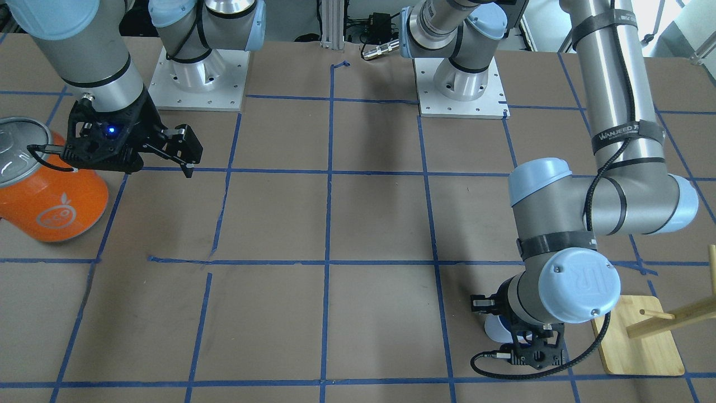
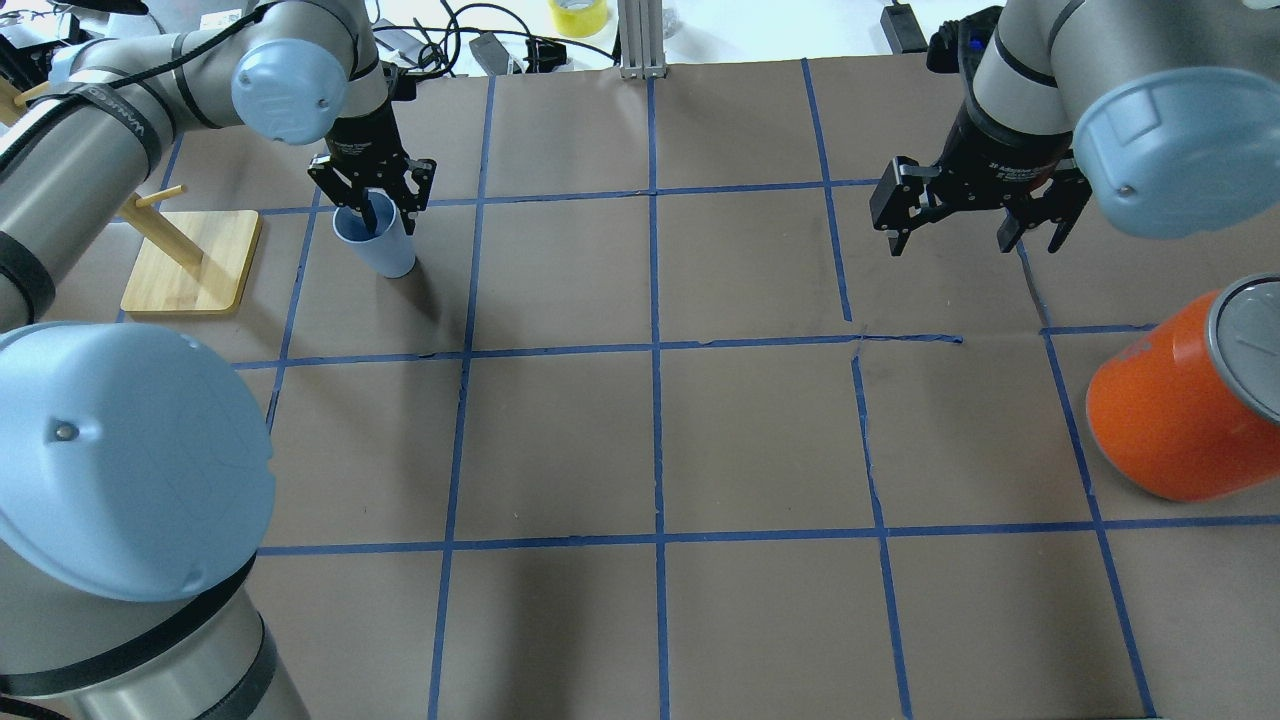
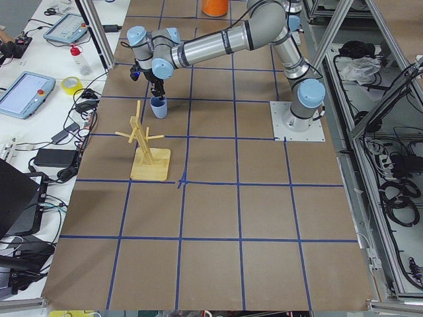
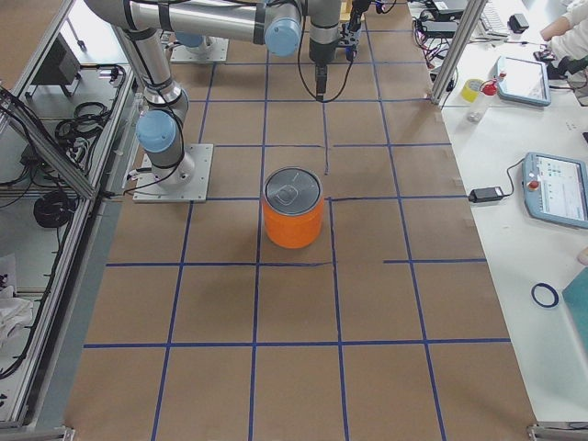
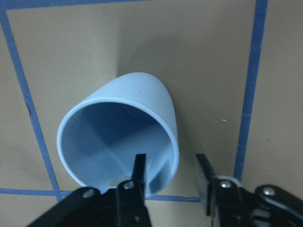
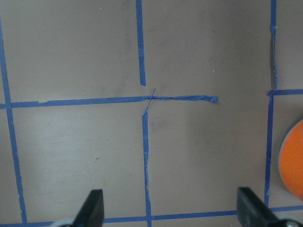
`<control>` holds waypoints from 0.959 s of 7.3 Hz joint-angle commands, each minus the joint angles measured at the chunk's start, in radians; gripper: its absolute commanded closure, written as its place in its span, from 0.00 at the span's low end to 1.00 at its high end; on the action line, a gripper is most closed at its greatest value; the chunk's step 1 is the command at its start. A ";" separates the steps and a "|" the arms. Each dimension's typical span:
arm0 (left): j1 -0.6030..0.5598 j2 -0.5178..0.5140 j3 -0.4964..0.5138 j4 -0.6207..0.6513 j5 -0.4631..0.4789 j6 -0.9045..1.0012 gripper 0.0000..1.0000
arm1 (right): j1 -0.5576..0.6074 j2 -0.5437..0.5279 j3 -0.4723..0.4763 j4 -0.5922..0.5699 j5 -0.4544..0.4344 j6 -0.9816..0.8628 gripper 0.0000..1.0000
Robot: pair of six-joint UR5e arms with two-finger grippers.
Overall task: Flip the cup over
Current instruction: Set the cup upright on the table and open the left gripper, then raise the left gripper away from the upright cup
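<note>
The pale bluish cup point(image 2: 378, 245) stands upright, rim up, on the brown table at the far left; it also shows in the front view point(image 1: 493, 333) and the left side view point(image 3: 158, 107). My left gripper point(image 2: 372, 205) points down over its rim. In the left wrist view the left gripper point(image 5: 170, 172) straddles the cup's point(image 5: 118, 137) near wall, one finger inside and one outside, with a gap on the outer side, so it looks open. My right gripper point(image 2: 972, 235) hangs wide open and empty above bare table at the far right point(image 6: 173, 213).
A large orange can point(image 2: 1170, 415) with a silver lid stands at the right edge, close to the right gripper point(image 1: 130, 163). A wooden peg stand point(image 2: 190, 262) on a flat base sits just left of the cup. Blue tape lines grid the table.
</note>
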 commanded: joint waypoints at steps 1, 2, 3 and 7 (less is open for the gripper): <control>-0.019 0.074 0.004 0.004 -0.005 0.003 0.00 | 0.000 0.000 0.001 0.003 -0.001 0.000 0.00; -0.027 0.148 -0.006 -0.002 -0.031 0.006 0.00 | 0.000 0.000 0.001 -0.001 0.000 0.000 0.00; -0.054 0.244 -0.024 -0.013 -0.080 0.006 0.00 | 0.000 0.000 0.001 -0.001 0.002 0.000 0.00; -0.093 0.539 -0.247 -0.015 -0.082 -0.005 0.00 | 0.002 0.000 0.001 -0.003 0.000 0.002 0.00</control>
